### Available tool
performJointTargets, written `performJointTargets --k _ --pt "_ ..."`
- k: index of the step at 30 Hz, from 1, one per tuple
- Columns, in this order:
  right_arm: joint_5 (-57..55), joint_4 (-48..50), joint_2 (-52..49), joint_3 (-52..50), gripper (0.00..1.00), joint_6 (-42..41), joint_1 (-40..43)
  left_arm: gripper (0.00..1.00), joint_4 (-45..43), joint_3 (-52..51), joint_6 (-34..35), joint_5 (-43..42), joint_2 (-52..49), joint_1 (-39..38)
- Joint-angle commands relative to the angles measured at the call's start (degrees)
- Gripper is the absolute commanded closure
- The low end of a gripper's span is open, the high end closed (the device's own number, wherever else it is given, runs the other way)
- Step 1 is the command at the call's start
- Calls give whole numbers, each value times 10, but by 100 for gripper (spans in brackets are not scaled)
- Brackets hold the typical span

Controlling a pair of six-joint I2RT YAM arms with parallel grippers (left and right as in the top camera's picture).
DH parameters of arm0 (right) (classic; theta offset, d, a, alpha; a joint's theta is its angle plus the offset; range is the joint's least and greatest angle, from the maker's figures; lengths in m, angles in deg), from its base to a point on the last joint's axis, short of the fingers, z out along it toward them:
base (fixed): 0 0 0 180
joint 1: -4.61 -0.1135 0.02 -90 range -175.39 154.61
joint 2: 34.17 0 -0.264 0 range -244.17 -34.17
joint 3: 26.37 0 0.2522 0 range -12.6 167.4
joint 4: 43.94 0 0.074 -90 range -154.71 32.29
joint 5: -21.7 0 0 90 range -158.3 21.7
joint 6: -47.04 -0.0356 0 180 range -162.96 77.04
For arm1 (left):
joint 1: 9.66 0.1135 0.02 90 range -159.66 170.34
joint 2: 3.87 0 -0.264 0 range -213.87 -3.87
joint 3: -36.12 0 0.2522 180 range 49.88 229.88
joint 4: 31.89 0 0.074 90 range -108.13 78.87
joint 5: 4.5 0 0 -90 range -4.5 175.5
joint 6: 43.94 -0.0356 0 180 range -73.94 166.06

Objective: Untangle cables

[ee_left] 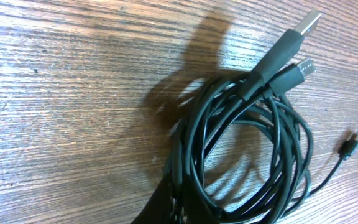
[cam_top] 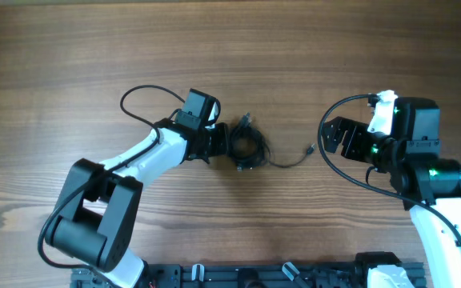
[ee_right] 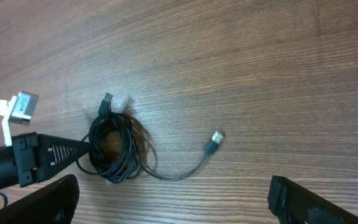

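The cables (cam_top: 249, 147) lie as a black coiled clump on the wooden table, with one loose tail running right to a small plug (cam_top: 310, 148). My left gripper (cam_top: 230, 146) is at the clump's left side, shut on a few strands. In the left wrist view the fingers (ee_left: 166, 208) pinch the coil (ee_left: 241, 143) at its near edge, and silvery plug tips (ee_left: 306, 25) point away. My right gripper (cam_top: 327, 138) hovers open to the right of the tail. In the right wrist view the clump (ee_right: 117, 149) and the plug (ee_right: 216, 140) lie ahead of its spread fingers (ee_right: 309, 202).
A thick black wire (cam_top: 138, 100) of the left arm loops over the table behind that arm. The right arm's own wire (cam_top: 338, 164) arcs near the tail's plug. The arm bases (cam_top: 246, 276) line the front edge.
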Motion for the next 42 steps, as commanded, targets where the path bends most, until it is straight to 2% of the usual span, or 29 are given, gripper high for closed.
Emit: performJointTargets --k 1,5,10,16,25,34,40,42 --pt "40 3 -5 12 0 -4 2 96 1 13 -43 -10 67 5" --pt "90 11 -13 12 0 -3 2 96 0 15 -47 -27 135 5" --pt "108 13 -36 12 0 -4 -4 96 3 15 -47 -113 200 5" --pt "120 16 -76 12 4 -3 -28 96 -8 15 -47 -124 239 5" --pt "142 44 -119 12 1 -3 -73 94 -122 15 -46 -273 245 5" --pt "143 73 -123 12 1 -9 -79 91 -166 15 -41 -341 245 5" --pt "159 73 -123 12 1 -23 -79 88 -226 15 6 -355 245 5" --pt "162 73 -123 12 1 -21 -79 83 -238 15 5 -355 245 5"
